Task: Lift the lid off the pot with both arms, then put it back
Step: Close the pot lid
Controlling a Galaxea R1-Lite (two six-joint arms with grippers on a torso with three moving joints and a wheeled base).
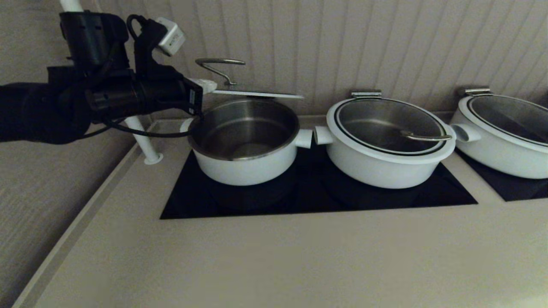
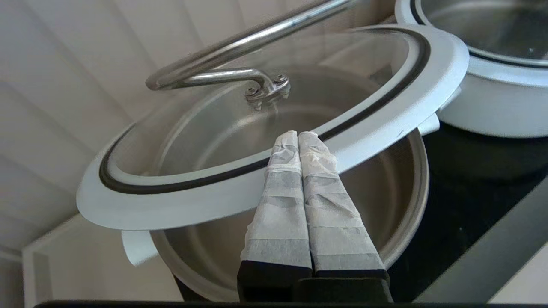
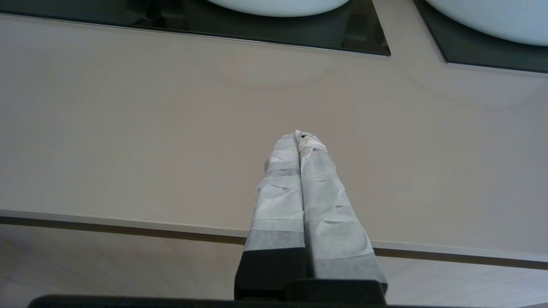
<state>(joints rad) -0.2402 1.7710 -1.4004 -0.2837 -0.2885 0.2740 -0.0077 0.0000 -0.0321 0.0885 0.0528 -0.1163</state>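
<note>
Dim warm light, soft shadows; slight blur, mild steel glare

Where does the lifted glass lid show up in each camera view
Head view: the lid hangs edge-on above the pot, at the left gripper.
Left wrist view: the lid fills the middle, rim pinched by the shut fingers.
Right wrist view: not in it.
Shared landmark: the black cooktop.

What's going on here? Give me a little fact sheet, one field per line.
lid: lifted clear above the pot, held tilted by its rim
pot: open, nothing inside, on the black hob
left gripper: shut on the lid's rim
right gripper: shut, holding nothing, over the counter
neighbouring pot: lidded
</note>
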